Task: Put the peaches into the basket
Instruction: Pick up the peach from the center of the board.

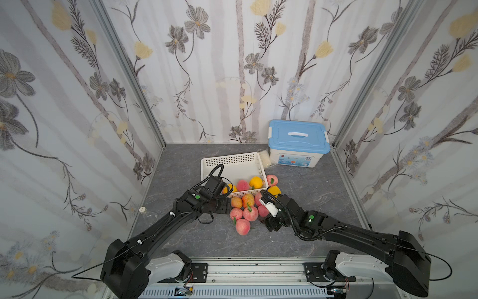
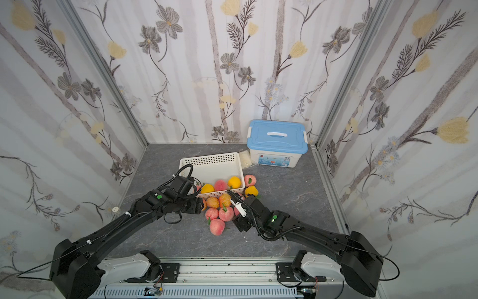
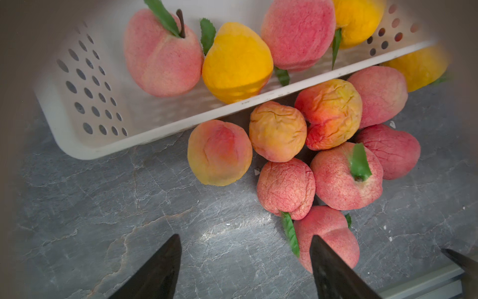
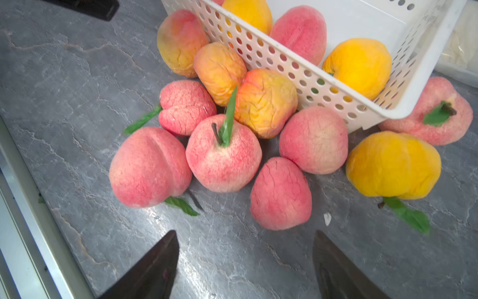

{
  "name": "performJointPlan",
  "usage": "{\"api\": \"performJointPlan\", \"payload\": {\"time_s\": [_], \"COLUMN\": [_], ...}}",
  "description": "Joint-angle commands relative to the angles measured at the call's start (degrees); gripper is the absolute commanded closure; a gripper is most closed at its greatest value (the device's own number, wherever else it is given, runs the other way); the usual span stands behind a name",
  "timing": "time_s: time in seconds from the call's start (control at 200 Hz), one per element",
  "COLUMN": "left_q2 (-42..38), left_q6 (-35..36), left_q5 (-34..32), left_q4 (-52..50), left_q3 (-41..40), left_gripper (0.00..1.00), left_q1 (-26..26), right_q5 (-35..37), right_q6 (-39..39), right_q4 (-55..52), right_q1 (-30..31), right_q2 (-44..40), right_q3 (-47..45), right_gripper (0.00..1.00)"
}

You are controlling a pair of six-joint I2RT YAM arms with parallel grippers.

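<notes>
In both top views the basket (image 1: 230, 158) (image 2: 210, 160) stands near the middle of the grey surface (image 1: 181, 165), with a blue-lidded white box (image 1: 298, 145) behind it to the right and a pale bag (image 1: 266, 158) between the two. Some peaches (image 1: 242, 185) lie inside along the near wall. The others are heaped on the surface just in front of that wall, and a pink one (image 1: 271, 180) and a yellow one (image 1: 274, 191) lie by its right corner. The left arm (image 1: 201, 199) hangs over the basket's near left corner, and the right arm (image 1: 289, 214) reaches in beside the heap; from up here neither pair of jaws can be read. In the left wrist view the left jaws stand well apart with mostly bare surface between them. One dark fingertip (image 3: 333, 271) overlaps a pink peach (image 3: 328, 233) at the edge of the heap, though I cannot tell whether it touches. Four peaches, two pink and two yellow, rest inside the perforated wall (image 3: 90, 108). In the right wrist view the right jaws are likewise spread wide and hold nothing, poised over bare surface just short of a pink peach (image 4: 280, 194). Ten peaches lie outside the basket, packed against its near wall (image 4: 284, 67)
</notes>
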Motion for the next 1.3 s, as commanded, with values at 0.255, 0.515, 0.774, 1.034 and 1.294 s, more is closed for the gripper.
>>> {"api": "performJointPlan", "payload": {"time_s": [0.255,0.515,0.774,1.034,1.294], "left_q2": [7.7,12.6,17.5,20.6,21.8], "left_q6": [-12.3,-13.1,-12.6,-12.6,-12.8], "left_q5": [-9.1,-10.2,-11.3,-11.7,-12.9], "left_q4": [1.6,4.2,5.9,7.4,7.4], "left_q3": [1.1,1.9,3.5,4.0,3.7], "left_gripper": [0.22,0.22,0.22,0.26,0.33], "left_q1": [-2.9,-3.0,-3.0,-3.0,-3.0], "right_q5": [-5.3,-7.8,-7.8,-7.7,-7.6], "right_q6": [-3.9,-6.3,-6.4,-6.4,-6.3], "right_q4": [10.6,12.2,12.5,12.9,12.9], "right_q1": [0.1,1.6,2.2,2.3,2.3], "right_q2": [-14.7,-14.9,-14.4,-14.5,-14.3], "right_q3": [-8.4,-9.4,-9.3,-9.5,-9.3], "right_gripper": [0.18,0.18,0.18,0.18,0.18]}}
